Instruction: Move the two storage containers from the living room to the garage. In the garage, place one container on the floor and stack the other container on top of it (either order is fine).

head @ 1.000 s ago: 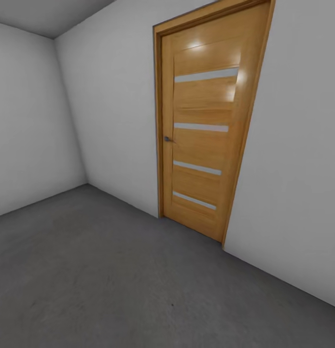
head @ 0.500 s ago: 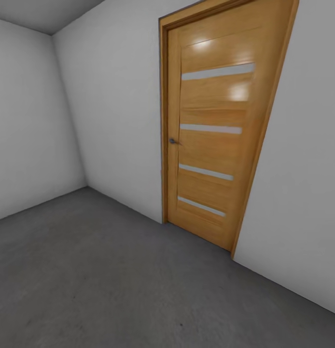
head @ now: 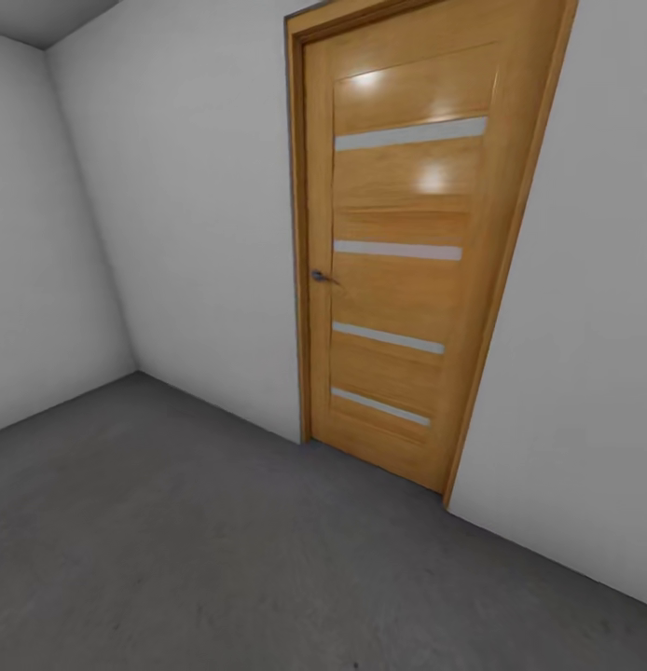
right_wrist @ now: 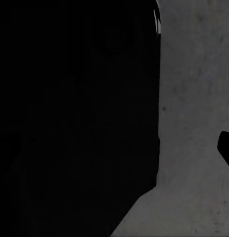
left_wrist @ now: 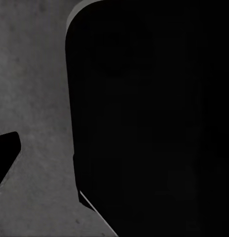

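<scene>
Plain pale grey walls (head: 202,205) of the garage meet the dark grey speckled concrete-like floor (head: 174,559). Straight ahead, a closed honey-wood door (head: 407,270) with four pale strips and a small metal handle (head: 319,276). The fingers' spread: cannot tell.

Head toward door (head: 398,252) (wrists floorward)

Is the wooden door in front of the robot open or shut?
Shut. In the head view the wooden door sits flat inside its frame, with no gap beside it, and its handle stays level.
</scene>
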